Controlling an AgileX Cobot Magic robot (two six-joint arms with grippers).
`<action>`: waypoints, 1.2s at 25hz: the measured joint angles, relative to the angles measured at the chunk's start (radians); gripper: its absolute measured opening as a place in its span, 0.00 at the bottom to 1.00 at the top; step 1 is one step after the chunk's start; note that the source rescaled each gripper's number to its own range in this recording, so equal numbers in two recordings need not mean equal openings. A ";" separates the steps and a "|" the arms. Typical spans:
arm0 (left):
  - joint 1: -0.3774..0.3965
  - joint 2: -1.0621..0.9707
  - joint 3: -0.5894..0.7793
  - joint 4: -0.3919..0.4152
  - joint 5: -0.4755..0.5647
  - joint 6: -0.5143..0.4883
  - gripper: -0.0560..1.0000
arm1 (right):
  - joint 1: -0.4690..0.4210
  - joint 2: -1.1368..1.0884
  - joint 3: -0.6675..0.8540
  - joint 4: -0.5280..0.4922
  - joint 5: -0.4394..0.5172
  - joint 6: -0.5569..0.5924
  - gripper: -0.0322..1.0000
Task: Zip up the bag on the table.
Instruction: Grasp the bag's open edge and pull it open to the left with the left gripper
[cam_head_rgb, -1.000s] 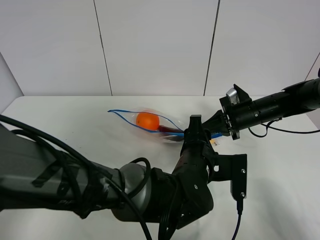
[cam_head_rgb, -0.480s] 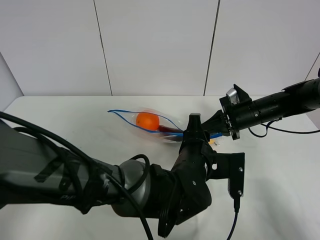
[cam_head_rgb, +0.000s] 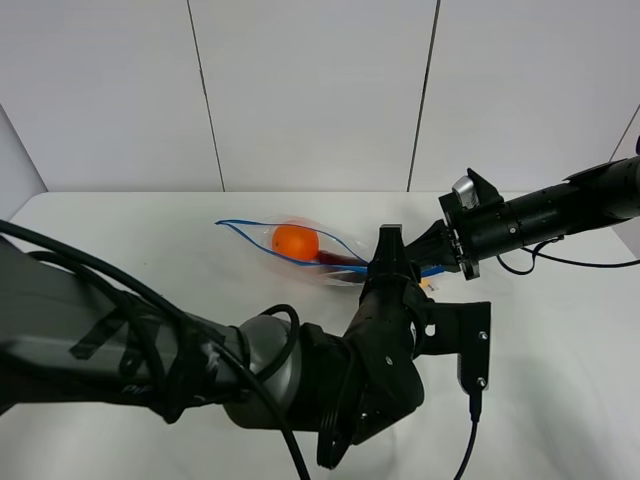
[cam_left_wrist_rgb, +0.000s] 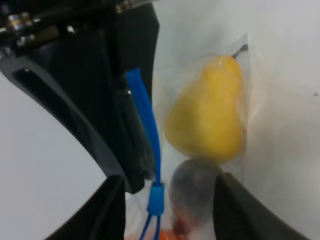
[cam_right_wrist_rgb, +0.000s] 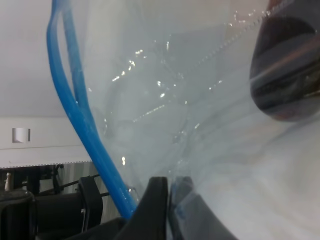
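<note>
The clear bag (cam_head_rgb: 262, 236) lies on the white table (cam_head_rgb: 110, 232), its blue zipper strip (cam_left_wrist_rgb: 148, 117) gaping open at the left end. An orange ball (cam_head_rgb: 295, 241), a yellow pear (cam_left_wrist_rgb: 207, 117) and a dark purple item (cam_left_wrist_rgb: 192, 182) show through the plastic. My right gripper (cam_head_rgb: 432, 256) is shut on the bag's right end; in the right wrist view its fingers (cam_right_wrist_rgb: 159, 200) pinch the plastic beside the blue strip. My left gripper (cam_left_wrist_rgb: 169, 206) hangs over that same end, jaws apart, with the blue slider (cam_left_wrist_rgb: 157, 198) between its fingers.
My left arm (cam_head_rgb: 300, 380) fills the front of the table and hides the bag's near right part. A black cable (cam_head_rgb: 470, 440) trails from it. The right arm (cam_head_rgb: 560, 210) reaches in from the right. White wall panels stand behind.
My left gripper's jaws have drawn closer together around the slider. The left arm shifted only slightly. The bag and right gripper have not moved.
</note>
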 joint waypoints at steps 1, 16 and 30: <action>0.000 0.000 0.000 0.000 -0.001 0.001 0.43 | 0.000 0.000 0.000 0.000 0.000 0.000 0.03; 0.000 0.001 0.000 0.000 -0.015 0.044 0.19 | 0.000 0.000 0.000 -0.001 0.000 0.000 0.03; 0.000 0.001 -0.001 0.003 -0.015 0.081 0.06 | 0.000 0.000 0.000 -0.007 0.000 0.000 0.03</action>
